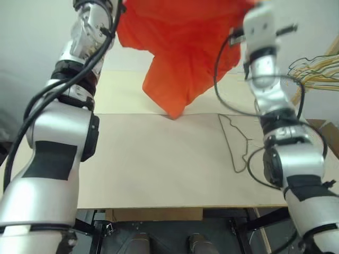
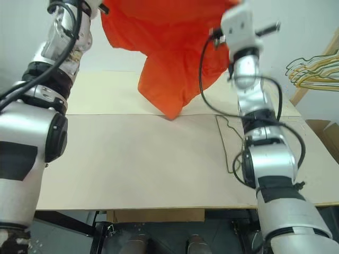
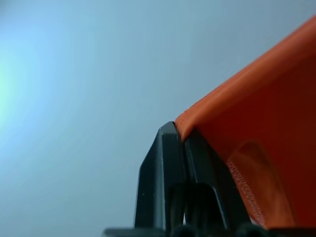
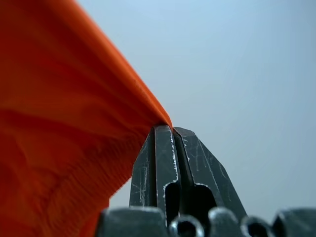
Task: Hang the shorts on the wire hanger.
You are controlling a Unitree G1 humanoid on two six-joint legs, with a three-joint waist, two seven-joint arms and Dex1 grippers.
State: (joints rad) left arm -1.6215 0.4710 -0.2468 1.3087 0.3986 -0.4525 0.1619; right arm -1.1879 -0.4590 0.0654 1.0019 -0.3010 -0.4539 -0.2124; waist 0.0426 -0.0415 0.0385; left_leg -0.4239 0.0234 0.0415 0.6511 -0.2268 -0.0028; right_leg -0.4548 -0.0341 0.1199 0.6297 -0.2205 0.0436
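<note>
Nearest, bare beige worktop point(image 1: 159, 164), with the wire hanger point(image 1: 237, 142) lying flat toward its right side. Above and beyond, the orange shorts point(image 1: 180, 58) hanging in the air, lowest fold just touching the worktop. Left pincer point(image 3: 181, 129) clenched on one edge, right pincer point(image 4: 170, 129) clenched on the other. Farther right, bunched yellow hangers point(image 2: 312, 71).

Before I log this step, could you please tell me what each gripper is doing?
Left gripper: shut on the shorts.
Right gripper: shut on the shorts.
</note>
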